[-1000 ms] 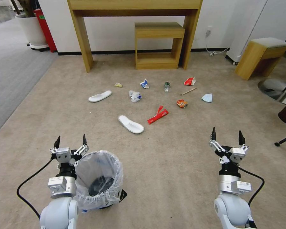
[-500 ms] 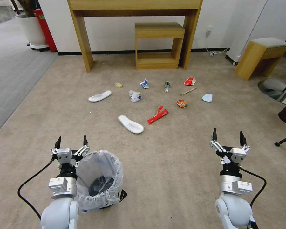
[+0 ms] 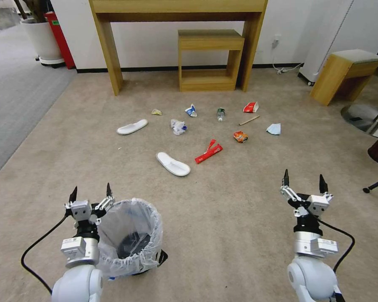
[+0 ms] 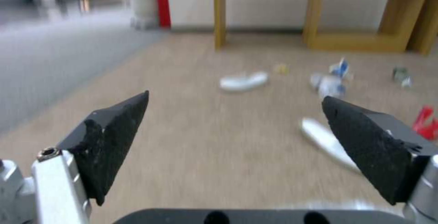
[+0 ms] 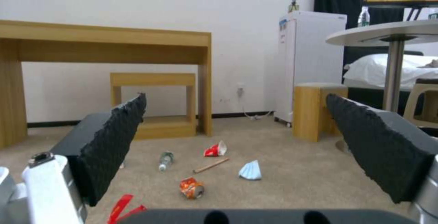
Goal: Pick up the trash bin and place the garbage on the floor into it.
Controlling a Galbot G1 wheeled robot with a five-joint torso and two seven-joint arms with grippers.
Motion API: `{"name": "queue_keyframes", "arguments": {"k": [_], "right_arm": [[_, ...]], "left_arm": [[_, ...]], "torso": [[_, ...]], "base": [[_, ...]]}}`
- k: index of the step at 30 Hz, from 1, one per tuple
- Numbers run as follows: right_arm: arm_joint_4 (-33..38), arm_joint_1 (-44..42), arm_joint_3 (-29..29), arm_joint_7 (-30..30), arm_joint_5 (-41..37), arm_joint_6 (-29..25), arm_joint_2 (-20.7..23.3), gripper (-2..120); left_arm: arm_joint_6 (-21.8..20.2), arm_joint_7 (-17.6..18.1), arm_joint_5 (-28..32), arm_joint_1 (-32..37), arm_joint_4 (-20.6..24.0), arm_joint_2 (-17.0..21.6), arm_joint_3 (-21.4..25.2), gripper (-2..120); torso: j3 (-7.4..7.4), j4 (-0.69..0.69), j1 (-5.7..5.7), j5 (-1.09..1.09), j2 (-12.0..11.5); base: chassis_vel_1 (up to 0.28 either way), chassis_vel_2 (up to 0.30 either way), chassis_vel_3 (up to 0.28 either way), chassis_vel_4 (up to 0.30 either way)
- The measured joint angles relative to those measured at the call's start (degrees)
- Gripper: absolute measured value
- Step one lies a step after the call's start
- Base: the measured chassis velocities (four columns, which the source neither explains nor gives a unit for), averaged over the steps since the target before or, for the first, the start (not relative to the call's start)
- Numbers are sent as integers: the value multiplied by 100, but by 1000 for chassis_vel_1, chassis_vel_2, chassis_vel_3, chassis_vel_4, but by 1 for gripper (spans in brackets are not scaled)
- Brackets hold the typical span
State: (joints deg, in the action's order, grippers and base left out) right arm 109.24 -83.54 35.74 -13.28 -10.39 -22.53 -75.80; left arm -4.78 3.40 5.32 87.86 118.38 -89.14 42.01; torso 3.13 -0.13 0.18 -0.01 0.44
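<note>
A: Left gripper point(image 3: 90, 191), fingers spread, empty, just beside the small black bag-lined trash bin point(image 3: 130, 235) on beige carpet point(image 3: 222, 226).

B: Right gripper point(image 3: 304, 180) gapes too; its wrist view adds a white bed point(image 5: 381, 69).

Left gripper point(image 3: 91, 192) slightly lower, perhaps farther left.

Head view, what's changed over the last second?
The left gripper has eased down and slightly outward beside the trash bin; the right gripper has drifted slightly lower and outward. Both are open and hold nothing. The bin and the garbage, like the near slipper, have not moved.
</note>
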Motion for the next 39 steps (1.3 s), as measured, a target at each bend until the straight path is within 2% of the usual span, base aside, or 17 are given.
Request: {"name": "queue_keyframes", "arguments": {"k": [2, 3, 4, 7, 16, 21, 28, 39], "right_arm": [[27, -16, 3, -4, -16, 23, 12, 100], [35, -24, 1, -6, -16, 35, 13, 100], [35, -24, 1, -6, -16, 35, 13, 100], [58, -49, -14, -23, -4, 71, 19, 100], [119, -132, -12, -69, 4, 117, 71, 100], [165, -160, -4, -91, 3, 138, 73, 100], [266, -230, 32, -165, 7, 240, 63, 100], [364, -258, 64, -222, -51, 430, 57, 100]], "left_arm": [[-444, 317, 294, 119, 156, 167, -119, 100], [-585, 463, 427, 170, 217, 245, -195, 100], [-585, 463, 427, 170, 217, 245, -195, 100], [-1047, 1035, 883, 332, 444, 511, -355, 100], [-1622, 1768, 1611, 612, 697, 1000, -574, 100], [-1716, 1941, 1667, 666, 683, 1113, -664, 100], [-2075, 2362, 2154, 719, 680, 1355, -834, 100], [-2318, 2799, 2626, 714, 568, 1581, -960, 100]], "torso": [[0, 0, 0, 2, 0], [0, 0, 0, 2, 0], [0, 0, 0, 2, 0], [0, -1, 0, 2, 0], [0, -1, 0, 1, 0], [0, -1, 0, 1, 0], [0, -1, 0, 1, 0], [0, -1, 0, 1, 0]], "base": [[0, 0, 0, 0], [0, 0, 0, 0], [0, 0, 0, 0], [0, 0, 0, 0], [0, 0, 0, 0], [0, 0, 0, 0], [0, 0, 0, 0], [0, 0, 0, 0]]}}
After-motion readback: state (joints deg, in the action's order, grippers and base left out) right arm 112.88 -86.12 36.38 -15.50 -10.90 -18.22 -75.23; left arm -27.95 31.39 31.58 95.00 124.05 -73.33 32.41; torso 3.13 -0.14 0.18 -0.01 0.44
